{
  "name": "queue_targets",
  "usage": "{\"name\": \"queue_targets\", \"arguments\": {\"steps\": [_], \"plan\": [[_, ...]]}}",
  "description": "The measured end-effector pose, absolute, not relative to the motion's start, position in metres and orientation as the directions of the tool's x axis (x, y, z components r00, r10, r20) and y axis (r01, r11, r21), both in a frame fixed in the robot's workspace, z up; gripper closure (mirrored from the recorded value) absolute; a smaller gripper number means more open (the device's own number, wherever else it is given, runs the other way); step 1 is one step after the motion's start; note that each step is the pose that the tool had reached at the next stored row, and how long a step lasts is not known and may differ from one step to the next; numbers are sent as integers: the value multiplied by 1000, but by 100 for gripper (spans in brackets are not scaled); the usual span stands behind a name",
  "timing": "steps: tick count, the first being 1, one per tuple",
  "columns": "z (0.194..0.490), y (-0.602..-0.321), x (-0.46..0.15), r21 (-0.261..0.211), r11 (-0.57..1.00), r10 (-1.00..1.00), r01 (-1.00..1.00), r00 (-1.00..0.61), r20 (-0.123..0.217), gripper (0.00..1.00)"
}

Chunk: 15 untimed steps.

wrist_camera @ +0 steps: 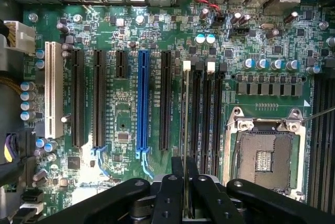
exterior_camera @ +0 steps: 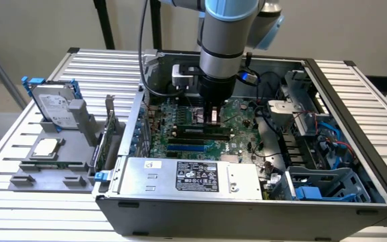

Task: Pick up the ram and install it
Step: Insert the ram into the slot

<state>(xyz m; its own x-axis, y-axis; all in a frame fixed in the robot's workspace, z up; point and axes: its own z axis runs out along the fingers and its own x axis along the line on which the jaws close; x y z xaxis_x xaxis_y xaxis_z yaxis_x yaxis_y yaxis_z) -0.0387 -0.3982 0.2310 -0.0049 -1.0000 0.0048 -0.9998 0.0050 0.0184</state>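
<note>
Green motherboard [wrist_camera: 125,103] inside open grey tower case [exterior_camera: 247,206], seen on slatted metal table [exterior_camera: 39,201].

Writing: white label on drive in blue carrier [exterior_camera: 54,108], print too small to read; black sticker on power supply [exterior_camera: 187,176], white symbols and lines, illegible. Fine white lettering on board beside slots, not readable.

Arm [exterior_camera: 223,45]: grey and light-blue segments, descending near vertical from 12 o'clock of exterior view into case centre; black cable looping at its 9 o'clock side. Gripper [wrist_camera: 186,203] black, pointed straight down at board; fingers [wrist_camera: 170,198] pinched on ram, jaws nearly together with thin board edge between them.

Ram [wrist_camera: 186,145]: seen edge-on in wrist view as thin pale line, running from between fingers toward white latch [wrist_camera: 187,66]; aligned with black memory slot [wrist_camera: 198,114] group, just at 9 o'clock of CPU socket [wrist_camera: 264,156]. Whether seated or just above slot cannot be told. In exterior view, dark narrow piece under gripper [exterior_camera: 215,117], over board centre.

Other items: blue expansion slot [wrist_camera: 142,98], white slot [wrist_camera: 51,88], grey parts tray [exterior_camera: 52,161] at 9 o'clock of case holding CPU chip [exterior_camera: 46,147] and green bracketed card [exterior_camera: 109,133].
</note>
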Motion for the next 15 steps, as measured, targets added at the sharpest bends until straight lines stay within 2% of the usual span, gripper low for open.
{"name": "queue_targets", "arguments": {"steps": [15], "plan": [[229, -397, -38, 18, 6, -1000, -1000, -5, 12, 86]]}}
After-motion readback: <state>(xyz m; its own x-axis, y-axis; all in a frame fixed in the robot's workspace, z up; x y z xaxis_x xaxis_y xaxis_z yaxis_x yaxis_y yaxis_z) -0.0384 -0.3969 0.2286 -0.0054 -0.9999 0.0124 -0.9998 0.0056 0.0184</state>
